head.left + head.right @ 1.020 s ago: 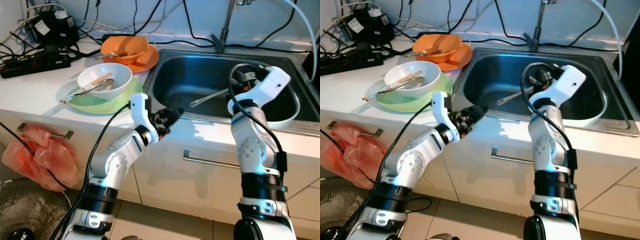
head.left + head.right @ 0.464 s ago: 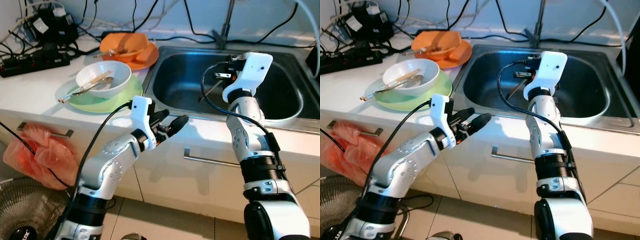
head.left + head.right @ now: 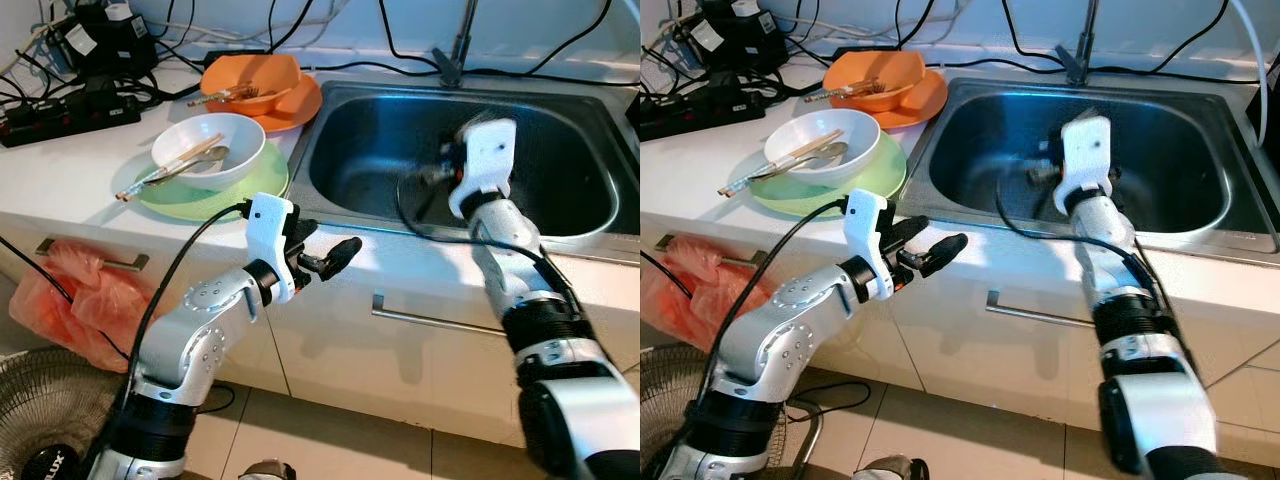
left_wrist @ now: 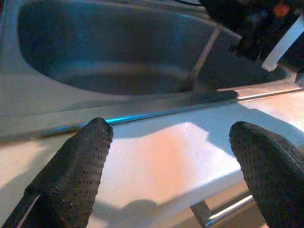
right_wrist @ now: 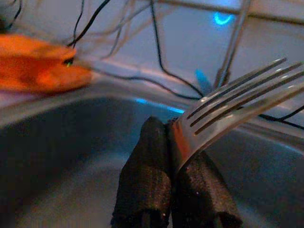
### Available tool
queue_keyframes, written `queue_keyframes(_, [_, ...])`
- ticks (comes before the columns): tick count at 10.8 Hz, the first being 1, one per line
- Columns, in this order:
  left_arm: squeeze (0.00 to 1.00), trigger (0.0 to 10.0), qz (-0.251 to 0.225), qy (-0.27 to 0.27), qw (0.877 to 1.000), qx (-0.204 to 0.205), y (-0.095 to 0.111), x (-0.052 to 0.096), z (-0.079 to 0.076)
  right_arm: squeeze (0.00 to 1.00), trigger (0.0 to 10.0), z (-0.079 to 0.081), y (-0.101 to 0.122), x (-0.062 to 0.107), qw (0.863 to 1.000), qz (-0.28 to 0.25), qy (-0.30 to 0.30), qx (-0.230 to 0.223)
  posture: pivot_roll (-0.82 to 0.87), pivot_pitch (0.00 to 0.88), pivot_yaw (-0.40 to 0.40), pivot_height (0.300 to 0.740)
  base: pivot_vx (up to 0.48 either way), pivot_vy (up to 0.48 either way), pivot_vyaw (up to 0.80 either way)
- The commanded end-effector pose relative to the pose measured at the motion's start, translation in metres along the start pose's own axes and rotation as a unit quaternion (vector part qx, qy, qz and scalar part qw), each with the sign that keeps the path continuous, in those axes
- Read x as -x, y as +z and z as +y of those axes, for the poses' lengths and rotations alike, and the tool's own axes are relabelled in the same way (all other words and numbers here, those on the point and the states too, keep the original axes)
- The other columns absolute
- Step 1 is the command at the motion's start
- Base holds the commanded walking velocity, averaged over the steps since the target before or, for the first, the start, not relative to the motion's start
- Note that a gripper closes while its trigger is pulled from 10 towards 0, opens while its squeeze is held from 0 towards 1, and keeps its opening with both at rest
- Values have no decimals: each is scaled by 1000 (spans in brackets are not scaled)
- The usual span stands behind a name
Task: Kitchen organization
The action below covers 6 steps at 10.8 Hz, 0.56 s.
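Steel sink [image 3: 560,215]: it was set into the white bench [image 3: 60,175], with the tap pipe [image 3: 462,40] standing at its far rim.
Right claw [image 5: 175,187]: it was over the sink basin, and its two black fingers were pressed together on a fork.
Fork [image 5: 237,102]: metal; the claw held it near the neck, and the tines pointed out past the fingertips, above the basin and not touching it.
Left claw [image 3: 325,257]: it was before the front edge of the bench, just beside the near left corner of the sink; the fingers stood well apart with nothing between them.
Left fingers [image 4: 78,166]: in the wrist view they framed the sink's front rim and the bench edge.
White bowl [image 3: 208,150]: it sat on a green plate [image 3: 215,195] on the bench, left of the sink, with chopsticks [image 3: 170,172] and a spoon resting in it.
Orange bowl [image 3: 252,78]: on an orange plate [image 3: 295,105], behind the white bowl, close to the sink's far left corner.
Cables and power strip [image 3: 70,105]: at the far left of the bench.
Red plastic bag [image 3: 75,305]: it hung from the drawer handle [image 3: 85,258] under the bench.
Fan [image 3: 50,420]: on the floor, low at the left.
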<state>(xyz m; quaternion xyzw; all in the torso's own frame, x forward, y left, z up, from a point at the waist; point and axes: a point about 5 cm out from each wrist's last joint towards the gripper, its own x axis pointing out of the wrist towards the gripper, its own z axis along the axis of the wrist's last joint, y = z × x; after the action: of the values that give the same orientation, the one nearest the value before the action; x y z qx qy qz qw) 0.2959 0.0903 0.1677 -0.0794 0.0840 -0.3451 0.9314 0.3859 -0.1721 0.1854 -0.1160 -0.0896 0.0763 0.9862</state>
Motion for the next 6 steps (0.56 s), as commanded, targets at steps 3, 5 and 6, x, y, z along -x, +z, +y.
queue_keyframes(3, [0, 10000, 4, 3, 1000, -14, 2, 3, 0, 1000, 10000, 0, -5, -1, 999, 5, 40, 29, 257, 90, 76, 740, 0, 0, 0])
queue_keyframes(5, [0, 10000, 4, 4, 1000, -14, 1, 1, 1, 1000, 10000, 5, -6, -2, 998, 0, 53, 26, 254, 84, 76, 740, 0, 0, 0])
queue_keyframes(6, [0, 10000, 5, 4, 1000, -15, 1, 0, 1, 1000, 10000, 5, -5, -2, 998, -1, 55, 25, 254, 82, 76, 740, 0, 0, 0])
